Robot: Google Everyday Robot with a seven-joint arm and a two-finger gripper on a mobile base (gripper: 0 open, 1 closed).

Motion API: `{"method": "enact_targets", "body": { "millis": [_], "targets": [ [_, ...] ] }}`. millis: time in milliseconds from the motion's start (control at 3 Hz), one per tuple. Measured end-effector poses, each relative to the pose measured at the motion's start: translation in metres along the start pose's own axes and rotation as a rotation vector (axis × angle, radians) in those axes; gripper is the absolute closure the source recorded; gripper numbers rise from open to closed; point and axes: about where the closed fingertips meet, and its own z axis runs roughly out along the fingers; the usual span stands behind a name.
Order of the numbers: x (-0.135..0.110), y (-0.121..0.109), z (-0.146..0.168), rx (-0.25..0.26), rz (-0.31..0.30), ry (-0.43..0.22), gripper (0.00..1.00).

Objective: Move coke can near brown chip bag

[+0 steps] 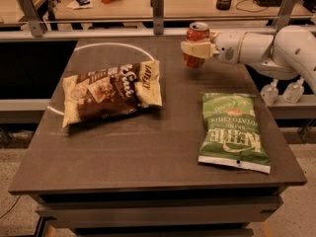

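The coke can (pixel 197 35), red with a silver top, is upright at the far right part of the table. My gripper (pixel 196 50) reaches in from the right on a white arm and is shut around the can's middle; the can looks slightly lifted above the table top. The brown chip bag (pixel 111 91), dark brown with cream ends and white lettering, lies flat on the left half of the table, well to the left and nearer than the can.
A green kettle chip bag (pixel 233 130) lies flat on the right front of the dark table (pixel 148 152). A metal rail with posts (pixel 157 4) runs behind the table. Two white bottles (pixel 281 91) stand off the right edge.
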Motion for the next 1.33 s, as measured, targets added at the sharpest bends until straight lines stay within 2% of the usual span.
{"method": "enact_targets", "body": {
  "millis": [333, 667, 1000, 1333],
  "targets": [
    [-0.017, 0.049, -0.005, -0.133, 0.038, -0.025, 1.00],
    [-0.026, 0.100, -0.007, -0.273, 0.051, -0.028, 1.00],
    [-0.025, 0.108, -0.007, -0.299, 0.050, -0.024, 1.00],
    [-0.025, 0.108, -0.007, -0.300, 0.050, -0.024, 1.00]
  ]
}}
